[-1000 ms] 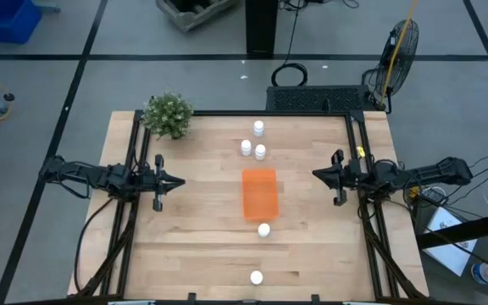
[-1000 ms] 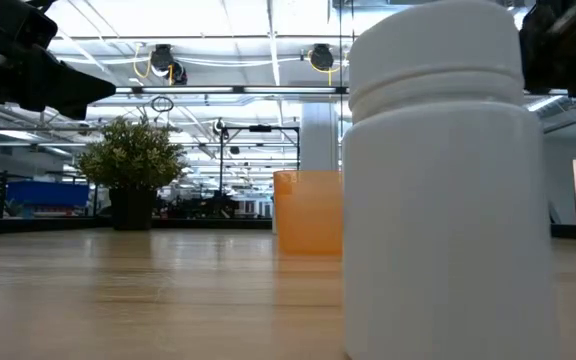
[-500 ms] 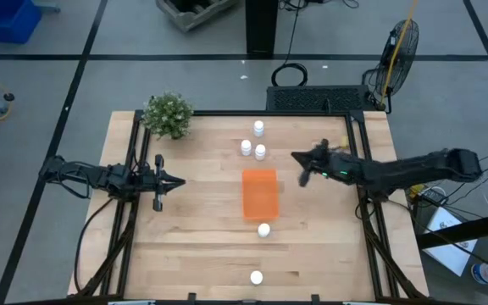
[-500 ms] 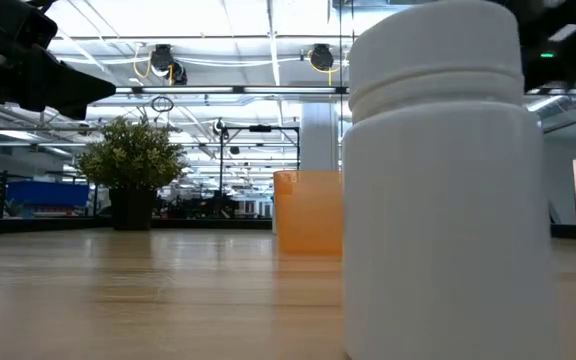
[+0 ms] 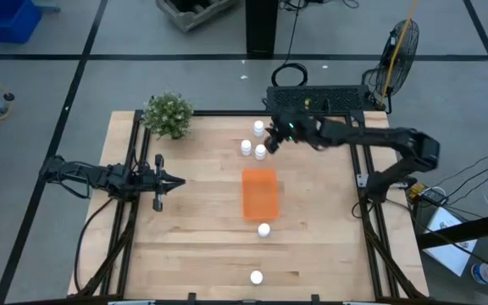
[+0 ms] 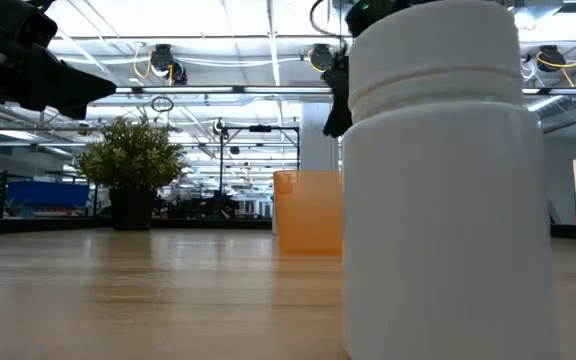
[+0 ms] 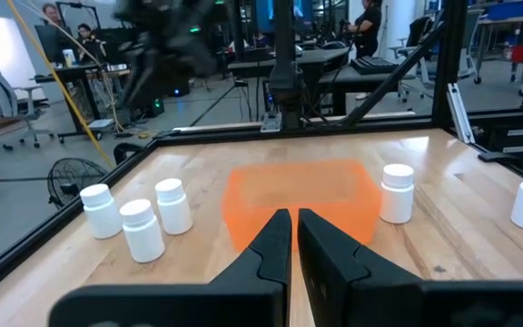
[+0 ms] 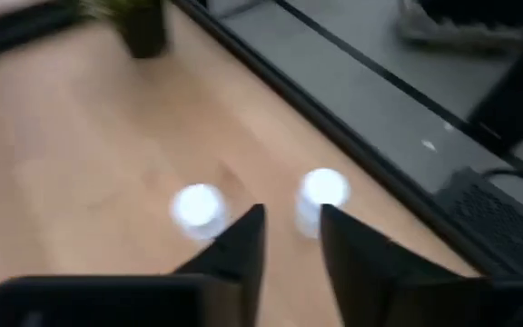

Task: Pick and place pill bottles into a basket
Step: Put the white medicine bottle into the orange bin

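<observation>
White small cylindrical pill bottles (image 5: 260,152) clustering on wooden tabletop (image 5: 202,246), right end effector (image 5: 274,141) hovering beside them, fingers slightly parted, empty, orange rectangular plastic basket (image 5: 259,194) nearby, left end effector (image 5: 180,180) nearly closed, empty.

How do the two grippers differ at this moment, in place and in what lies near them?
The right gripper reaches out over the table's far side, beside the three clustered pill bottles; the left gripper waits near the table's left edge, with no bottle close. The left fingers are nearly closed; the right fingers show a gap. Neither holds anything.
</observation>
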Action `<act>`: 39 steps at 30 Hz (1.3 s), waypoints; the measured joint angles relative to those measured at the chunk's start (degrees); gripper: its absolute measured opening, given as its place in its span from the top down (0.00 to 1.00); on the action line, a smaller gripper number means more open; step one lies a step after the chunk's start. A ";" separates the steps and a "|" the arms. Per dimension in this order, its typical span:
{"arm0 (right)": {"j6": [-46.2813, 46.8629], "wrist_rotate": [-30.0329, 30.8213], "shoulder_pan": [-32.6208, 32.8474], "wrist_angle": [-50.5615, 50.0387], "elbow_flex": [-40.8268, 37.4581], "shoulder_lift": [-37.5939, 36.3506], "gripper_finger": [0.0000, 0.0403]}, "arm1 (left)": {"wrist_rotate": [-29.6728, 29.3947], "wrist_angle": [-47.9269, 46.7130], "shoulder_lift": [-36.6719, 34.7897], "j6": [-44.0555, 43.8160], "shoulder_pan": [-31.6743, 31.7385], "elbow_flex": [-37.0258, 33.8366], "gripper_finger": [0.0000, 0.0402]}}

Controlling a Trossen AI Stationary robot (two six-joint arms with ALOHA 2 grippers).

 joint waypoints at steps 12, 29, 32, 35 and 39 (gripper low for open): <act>6.69 -5.79 -5.44 -7.00 17.80 19.39 0.23 | 0.17 0.16 0.00 0.00 0.00 0.00 0.92; 7.08 -2.89 -6.14 -8.84 17.90 22.88 0.21 | 0.17 0.08 0.00 0.00 -0.02 0.00 0.92; 7.12 -2.91 -6.14 -8.78 16.80 22.88 0.21 | 0.17 0.14 0.00 0.00 -0.02 0.00 0.92; 7.69 -2.96 -6.14 -8.76 16.30 22.90 0.21 | 0.17 0.13 0.00 0.00 -0.01 0.00 0.92; 7.69 -3.17 -6.14 -8.06 15.69 22.88 0.21 | 0.17 0.14 0.00 0.00 -0.01 0.02 0.92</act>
